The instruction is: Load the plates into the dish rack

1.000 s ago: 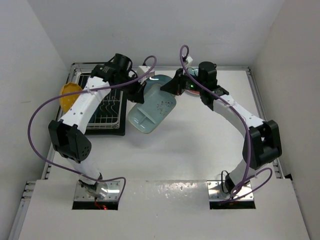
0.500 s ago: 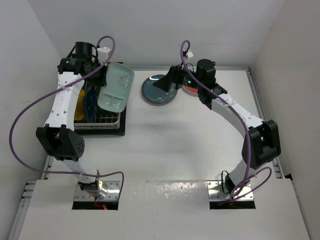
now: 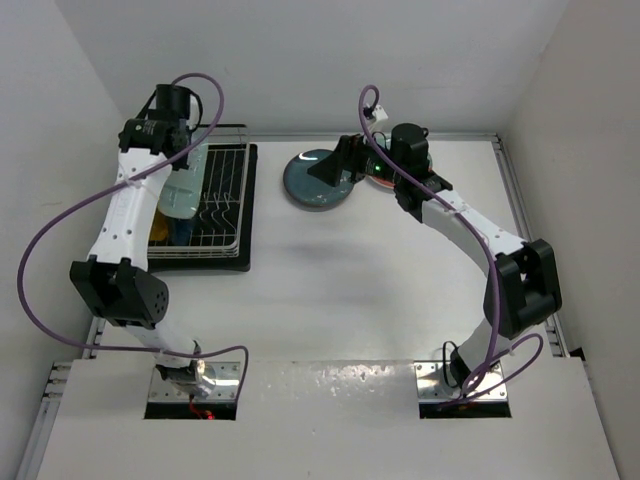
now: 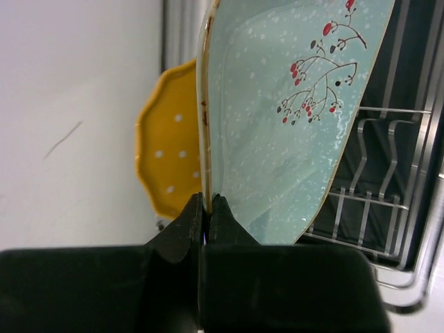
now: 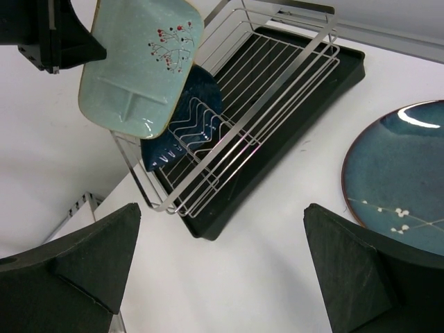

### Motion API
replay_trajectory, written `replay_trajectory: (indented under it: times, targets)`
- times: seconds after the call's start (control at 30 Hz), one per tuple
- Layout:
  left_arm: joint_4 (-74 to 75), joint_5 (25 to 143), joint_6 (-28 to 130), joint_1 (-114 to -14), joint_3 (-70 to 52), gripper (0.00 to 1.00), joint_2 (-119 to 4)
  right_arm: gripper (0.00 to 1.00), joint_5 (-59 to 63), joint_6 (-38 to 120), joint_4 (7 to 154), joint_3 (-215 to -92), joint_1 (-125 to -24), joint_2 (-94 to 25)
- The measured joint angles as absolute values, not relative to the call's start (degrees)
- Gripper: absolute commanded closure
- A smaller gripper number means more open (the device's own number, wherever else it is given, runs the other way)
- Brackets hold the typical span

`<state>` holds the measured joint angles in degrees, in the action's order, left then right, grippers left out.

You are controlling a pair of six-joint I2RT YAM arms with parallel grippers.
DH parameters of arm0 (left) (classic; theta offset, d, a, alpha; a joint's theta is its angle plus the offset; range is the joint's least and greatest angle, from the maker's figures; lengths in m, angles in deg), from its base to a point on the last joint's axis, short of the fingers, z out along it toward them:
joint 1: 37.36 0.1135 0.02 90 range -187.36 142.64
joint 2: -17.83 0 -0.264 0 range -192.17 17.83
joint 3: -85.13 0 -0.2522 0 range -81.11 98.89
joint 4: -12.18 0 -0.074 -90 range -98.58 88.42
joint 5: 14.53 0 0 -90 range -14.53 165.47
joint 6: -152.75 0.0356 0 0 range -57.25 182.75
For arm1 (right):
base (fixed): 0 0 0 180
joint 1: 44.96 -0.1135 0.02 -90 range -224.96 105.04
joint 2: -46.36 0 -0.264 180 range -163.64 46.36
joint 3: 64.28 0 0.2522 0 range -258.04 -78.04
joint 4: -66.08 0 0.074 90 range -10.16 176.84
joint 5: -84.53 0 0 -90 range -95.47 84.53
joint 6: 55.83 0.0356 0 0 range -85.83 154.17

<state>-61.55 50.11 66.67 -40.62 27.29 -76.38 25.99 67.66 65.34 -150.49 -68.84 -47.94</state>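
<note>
My left gripper (image 4: 206, 202) is shut on the edge of the pale green plate (image 4: 291, 132), holding it on edge over the left part of the dish rack (image 3: 225, 215). In that rack, the yellow dotted plate (image 4: 170, 152) and the dark blue plate (image 5: 187, 118) stand just below it. The dark teal plate (image 3: 318, 182) lies flat on the table right of the rack. Above its far edge my right gripper (image 3: 335, 165) hangs open and holds nothing. A sliver of the red-rimmed plate (image 3: 386, 185) shows under the right arm.
The rack's wire tines (image 4: 374, 180) to the right of the held plate stand bare over the black tray (image 5: 291, 132). White walls close in the table on the left, back and right. The left arm's purple cable (image 3: 60, 230) loops out to the left.
My left arm has swung the pale green plate from mid-table to the left, tipped it on edge over the rack. My right gripper has opened and stayed by the teal plate.
</note>
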Motion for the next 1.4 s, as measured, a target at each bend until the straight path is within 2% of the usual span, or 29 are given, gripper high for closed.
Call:
replay_trajectory:
  times: [0.2, 0.57, 0.93, 1.4]
  targets:
    - [-60.63, 40.71, 66.74, -45.15, 26.02, 1.00, -77.01, 0.00, 25.95, 67.66, 65.40, -149.99, -68.84, -47.94]
    - [-58.53, 30.76, 64.14, -48.54, 23.38, 1.00, -81.63, 0.00, 25.88, 67.60, 65.95, -149.46, -68.84, -47.68]
    - [-58.40, 29.30, 57.97, -48.86, 17.52, 1.00, -81.78, 0.00, 25.56, 67.31, 66.58, -148.76, -68.84, -46.67]
    - [-59.97, 25.26, 50.65, -49.06, 17.39, 1.00, -81.82, 0.00, 25.01, 66.66, 67.63, -148.72, -68.84, -45.82]
